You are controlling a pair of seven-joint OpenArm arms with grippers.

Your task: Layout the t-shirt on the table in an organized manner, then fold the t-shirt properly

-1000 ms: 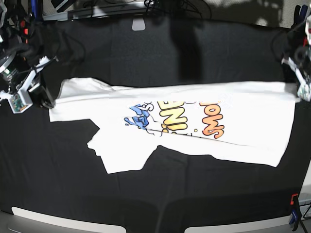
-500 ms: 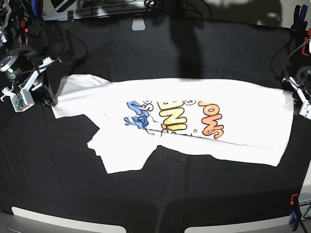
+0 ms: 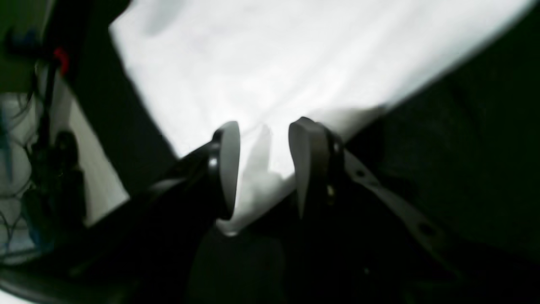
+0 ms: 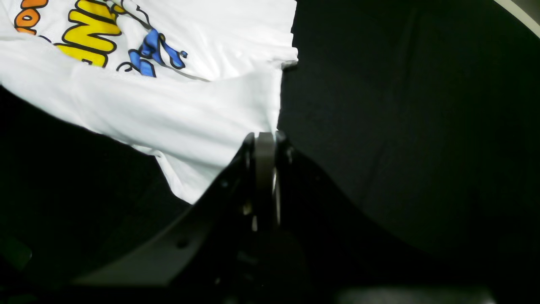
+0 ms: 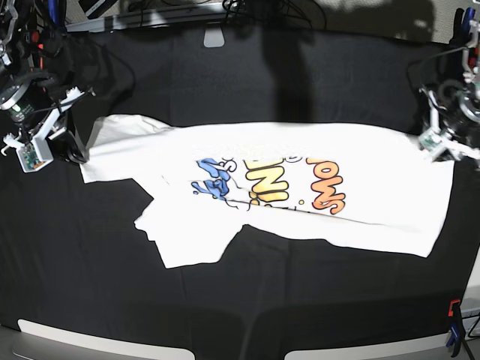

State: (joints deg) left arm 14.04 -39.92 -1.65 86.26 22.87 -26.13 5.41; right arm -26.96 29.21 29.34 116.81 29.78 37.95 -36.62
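Note:
The white t-shirt (image 5: 375, 202) lies spread print-up across the black-cloth table (image 5: 225, 90), with one sleeve pointing to the front left. My right gripper (image 4: 263, 141) is shut on the shirt's white edge (image 4: 168, 109) near the blue print; in the base view it is at the shirt's left end (image 5: 75, 154). My left gripper (image 3: 261, 164) is open, its fingers apart with a fold of the white cloth (image 3: 274, 63) between them. In the base view it is at the shirt's far right corner (image 5: 435, 150).
A blue and orange clamp (image 5: 454, 337) grips the table's front right edge. A white tab (image 5: 214, 37) and cables (image 5: 255, 9) lie along the far edge. The table's pale front rim (image 5: 105, 341) shows at the bottom.
The shirt looks much as before, with about as much print showing. My left arm has shifted back and inward at the right corner.

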